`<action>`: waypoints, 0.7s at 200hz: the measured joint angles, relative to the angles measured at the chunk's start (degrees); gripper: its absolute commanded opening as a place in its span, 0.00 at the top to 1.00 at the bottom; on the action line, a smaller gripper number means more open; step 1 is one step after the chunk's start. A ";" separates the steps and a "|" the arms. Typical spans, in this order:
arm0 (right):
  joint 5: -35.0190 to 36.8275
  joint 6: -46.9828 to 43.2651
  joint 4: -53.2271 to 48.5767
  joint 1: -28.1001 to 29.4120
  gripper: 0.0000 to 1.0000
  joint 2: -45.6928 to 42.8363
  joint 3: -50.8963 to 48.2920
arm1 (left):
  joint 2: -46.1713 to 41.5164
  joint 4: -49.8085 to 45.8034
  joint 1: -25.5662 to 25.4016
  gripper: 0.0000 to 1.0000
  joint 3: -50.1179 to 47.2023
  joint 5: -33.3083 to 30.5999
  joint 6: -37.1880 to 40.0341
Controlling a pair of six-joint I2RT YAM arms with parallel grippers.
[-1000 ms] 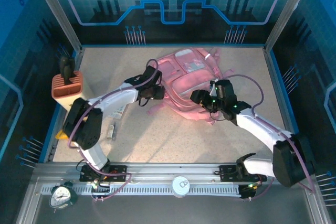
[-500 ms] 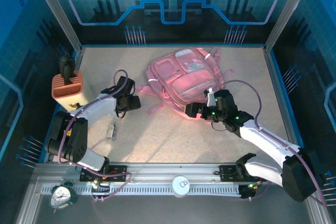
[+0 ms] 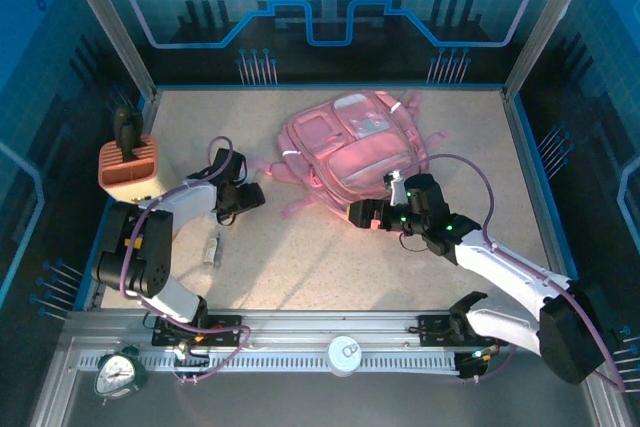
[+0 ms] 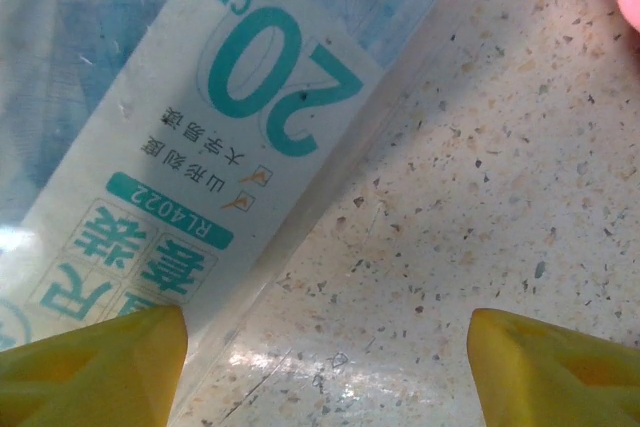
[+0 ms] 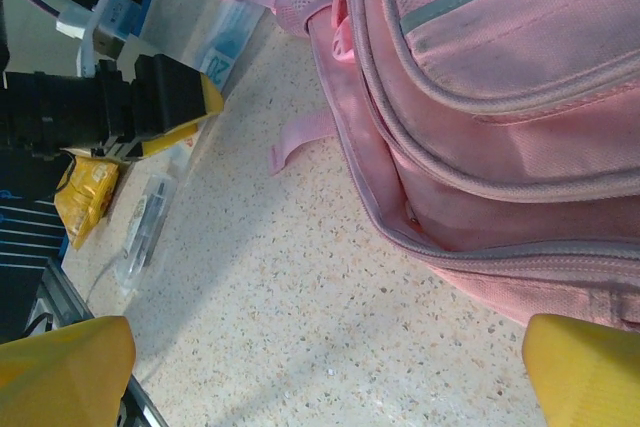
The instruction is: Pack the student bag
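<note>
One student bag (image 3: 355,147), one orange box (image 3: 128,169), seemingly two clear packets (image 5: 140,237).

Bright overhead light on the speckled table (image 3: 330,267) — dim blue surround; soft shadows; left wrist close-up slightly blurred.

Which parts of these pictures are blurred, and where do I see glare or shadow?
Left wrist view: left fingertips blurred, printed packet sharp, glare on its clear edge. Right wrist view: right fingertips blurred, student bag sharp, soft shadow on the table. Top external view: table brightly lit, surroundings dark.
</note>
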 measured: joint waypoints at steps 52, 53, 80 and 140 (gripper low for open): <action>0.04 0.11 0.83 0.00 0.00 0.02 0.00 | -0.44 3.58 -0.22 0.27 -1.92 1.95 -3.13; 0.04 0.13 0.83 0.00 0.00 0.02 0.00 | -0.44 3.65 -0.24 0.27 -1.92 1.95 -3.17; 0.04 0.50 1.40 0.00 0.00 0.09 0.00 | -0.09 6.62 -4.98 0.27 -1.92 4.17 -6.19; 0.09 0.87 1.62 -0.15 0.00 0.44 0.00 | -1.18 10.34 -17.18 0.26 -1.60 9.55 -15.17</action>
